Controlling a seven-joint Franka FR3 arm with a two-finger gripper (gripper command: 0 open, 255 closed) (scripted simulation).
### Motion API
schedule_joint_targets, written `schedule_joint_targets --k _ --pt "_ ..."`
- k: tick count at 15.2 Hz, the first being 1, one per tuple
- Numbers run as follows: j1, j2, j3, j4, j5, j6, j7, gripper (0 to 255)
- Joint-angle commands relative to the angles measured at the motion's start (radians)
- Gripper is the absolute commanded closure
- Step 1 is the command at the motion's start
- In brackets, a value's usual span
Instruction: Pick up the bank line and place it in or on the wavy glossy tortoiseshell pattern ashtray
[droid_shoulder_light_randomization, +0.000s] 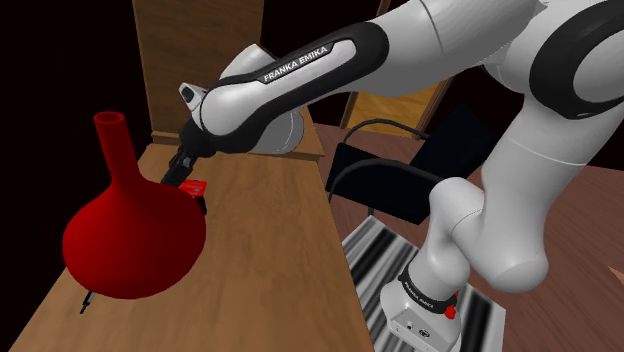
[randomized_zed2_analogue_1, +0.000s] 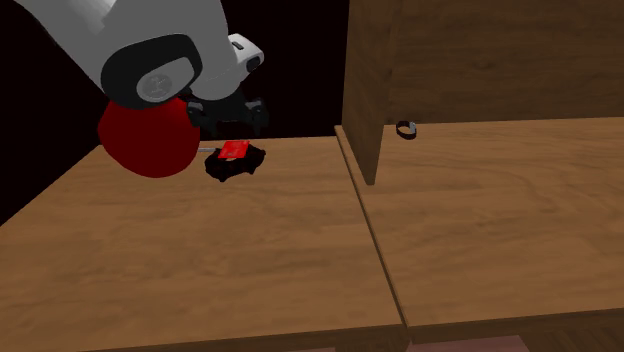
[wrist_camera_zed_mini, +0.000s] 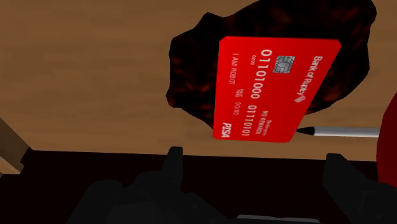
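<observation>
Vase: a red, round-bellied vase (randomized_zed2_analogue_1: 150, 145) is being shown just beside the ashtray, on the second exterior view's left. Its belly is being judged the closest obstacle to any sideways move.
Gripper: the gripper (randomized_zed2_analogue_1: 228, 118) is being held over the ashtray with its fingers (wrist_camera_zed_mini: 172, 167) spread apart and nothing is being clasped. The spread is being read as a release.
Card: the task's thing, a red bank card (wrist_camera_zed_mini: 273, 86), is being carried face up by the ashtray. It is lying beyond the fingertips, not between them.
Ashtray: a dark, wavy-rimmed ashtray (wrist_camera_zed_mini: 191, 89) is being shown close to the table's far edge, as the second exterior view has it. The placing is being judged as done.
Stick: a thin grey stick (wrist_camera_zed_mini: 343, 132) is being seen touching or just beside the card's corner; which of the two cannot be told.
Table: bare wood (randomized_zed2_analogue_1: 200, 260) is being left open across the near half, and the room straight above is being judged the safest way out.
Panel: an upright wooden panel (randomized_zed2_analogue_1: 365, 90) is being shown well apart from the ashtray, at the table's far right corner.
Ring: a small dark ring (randomized_zed2_analogue_1: 406, 129) is being shown behind the panel, well out of the way.
</observation>
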Motion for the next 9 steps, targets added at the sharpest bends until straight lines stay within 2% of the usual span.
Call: schedule_joint_targets --k 1,2,9 --pt "0.009 -0.068 -0.019 -0.039 -0.078 -0.022 0.058 0" --pt "0.007 -0.099 -0.024 -0.053 -0.114 -0.035 0.086 0" --pt "0.005 -0.099 -0.022 -0.053 -0.114 -0.035 0.085 0"
